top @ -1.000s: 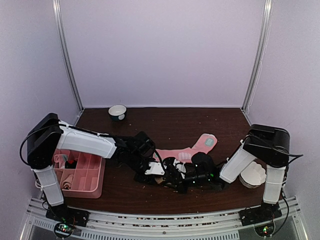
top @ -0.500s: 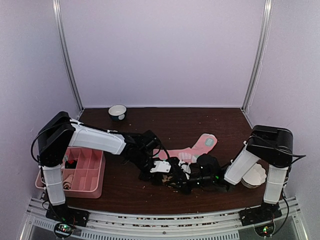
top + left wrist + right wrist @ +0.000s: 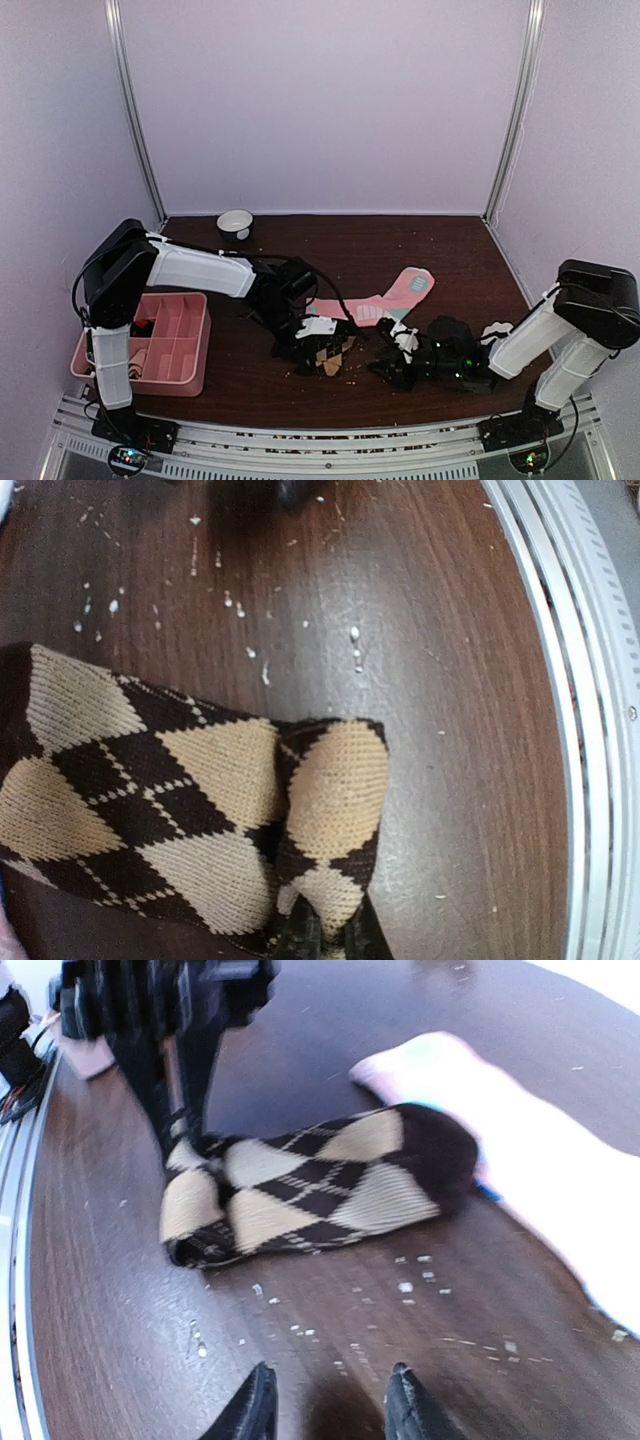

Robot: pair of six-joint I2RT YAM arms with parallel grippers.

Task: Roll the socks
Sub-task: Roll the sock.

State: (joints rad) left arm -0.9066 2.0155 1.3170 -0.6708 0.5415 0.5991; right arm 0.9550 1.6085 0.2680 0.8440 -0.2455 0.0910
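The brown, tan and black argyle sock (image 3: pixel 200 800) (image 3: pixel 300 1185) (image 3: pixel 328 352) lies flat on the dark table, its near end folded over. My left gripper (image 3: pixel 325 935) (image 3: pixel 310 335) is shut on that folded end. A long pink sock with a mint-green heel (image 3: pixel 385 296) (image 3: pixel 520 1140) lies behind it, reaching toward the back right. My right gripper (image 3: pixel 330 1400) (image 3: pixel 392 368) hovers low over the bare table a short way to the right of the argyle sock, open with nothing between its fingers.
A pink divided tray (image 3: pixel 200 345) sits at the front left with small items in it. A small white bowl (image 3: pixel 235 223) stands at the back left. A white object (image 3: pixel 497 330) lies at the right behind my right arm. White crumbs dot the table.
My right gripper let go of the argyle sock, opened and drew back to the right. My left gripper closed on the sock's folded end.
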